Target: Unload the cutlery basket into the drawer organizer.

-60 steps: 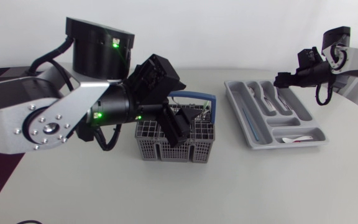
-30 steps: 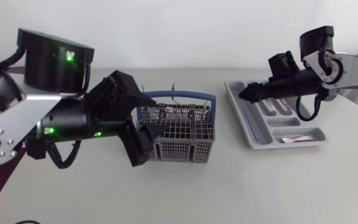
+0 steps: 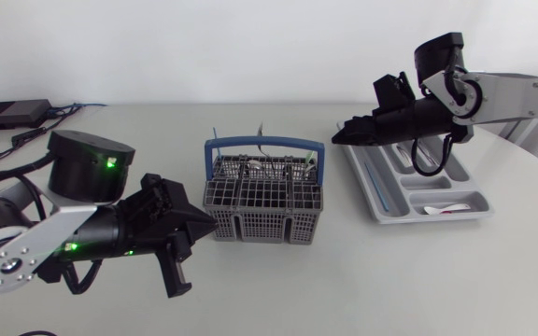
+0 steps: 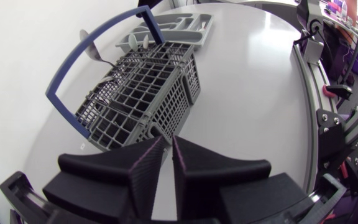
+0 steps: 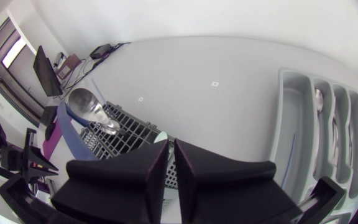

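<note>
Right gripper (clenched, empty) has swung toward the cutlery basket, at its 2 o'clock; left gripper, also clenched, withdrew.

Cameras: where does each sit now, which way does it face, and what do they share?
Head view: fixed above the table, looking down on the cutlery basket, drawer organizer and both arms.
Left wrist view: on the left arm, low, facing the basket; left tool at the lower edge.
Right wrist view: on the right arm, by the organizer, facing the basket; right tool shows.
Shared: all three show basket and organizer.
</note>
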